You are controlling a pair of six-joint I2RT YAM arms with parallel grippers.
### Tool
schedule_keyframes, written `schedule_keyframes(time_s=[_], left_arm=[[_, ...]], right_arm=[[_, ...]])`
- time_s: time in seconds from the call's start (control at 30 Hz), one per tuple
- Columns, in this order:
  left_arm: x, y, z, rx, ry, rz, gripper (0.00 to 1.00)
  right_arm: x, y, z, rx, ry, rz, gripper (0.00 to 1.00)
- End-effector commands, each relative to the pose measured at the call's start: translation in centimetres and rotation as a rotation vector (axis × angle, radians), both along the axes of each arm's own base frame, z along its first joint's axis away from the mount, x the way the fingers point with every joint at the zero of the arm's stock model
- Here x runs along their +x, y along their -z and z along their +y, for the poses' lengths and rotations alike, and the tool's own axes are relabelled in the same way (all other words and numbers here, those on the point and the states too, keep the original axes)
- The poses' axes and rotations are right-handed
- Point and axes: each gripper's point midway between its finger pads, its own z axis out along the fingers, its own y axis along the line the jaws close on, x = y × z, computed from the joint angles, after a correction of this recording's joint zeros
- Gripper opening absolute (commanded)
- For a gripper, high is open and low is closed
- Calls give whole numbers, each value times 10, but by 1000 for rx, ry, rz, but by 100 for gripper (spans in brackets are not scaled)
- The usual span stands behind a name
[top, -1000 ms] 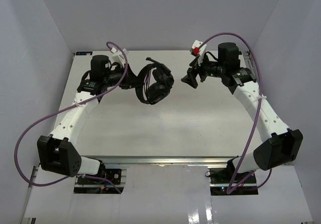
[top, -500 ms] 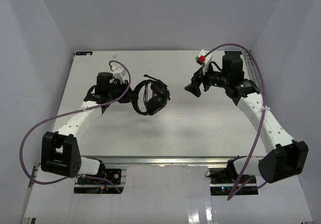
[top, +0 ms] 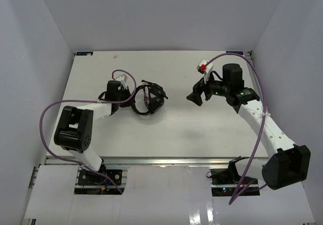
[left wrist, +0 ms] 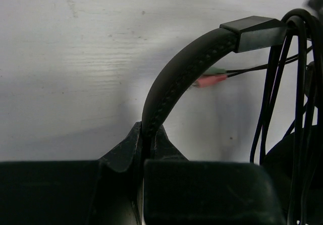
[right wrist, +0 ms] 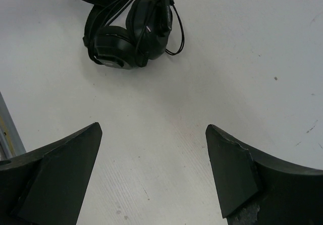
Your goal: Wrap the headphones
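The black headphones (top: pixel 150 100) are low over the white table left of centre, cord wound around them. My left gripper (top: pixel 132 98) is shut on the thin headband (left wrist: pixel 171 86), which arches up from between my fingertips in the left wrist view. The reddish plug tip (left wrist: pixel 212 80) and a green one show behind the band, and cord loops (left wrist: pixel 285 83) hang at the right. My right gripper (top: pixel 195 97) is open and empty, a short way right of the headphones. In the right wrist view the earcups (right wrist: pixel 128 38) lie well ahead of its fingers (right wrist: pixel 229 169).
The white table (top: pixel 166 126) is boxed in by grey walls at the back and both sides. Purple cables (top: pixel 255 86) loop off both arms. The table's metal front rail (top: pixel 161 160) runs along the near edge.
My left arm has pulled in and lowered the headphones toward the table, nearer its base. My right gripper has drifted down and slightly back, still open.
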Motion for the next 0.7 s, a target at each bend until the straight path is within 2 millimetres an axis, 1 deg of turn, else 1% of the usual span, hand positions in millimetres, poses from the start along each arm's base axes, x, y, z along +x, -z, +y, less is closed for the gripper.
schedule_keyframes(time_s=[0.0,0.33,0.43,0.53,0.6,0.67], left_arm=[[33,-13,-2,-24,-54,-85,0],[55,16,-6,58,-73,-35,0],[59,19,-4,82,-81,-27,0],[63,15,-7,95,-70,-36,2],[68,10,-11,108,-60,-40,15],[67,11,-11,132,-52,-24,32]], right_arm=[[1,-16,-1,34,2,-61,90],[2,-8,-2,36,4,-48,90],[2,-6,-2,36,4,-44,90],[2,-4,-2,35,4,-41,90],[3,-3,-2,35,3,-40,90],[3,-2,-1,35,2,-37,90]])
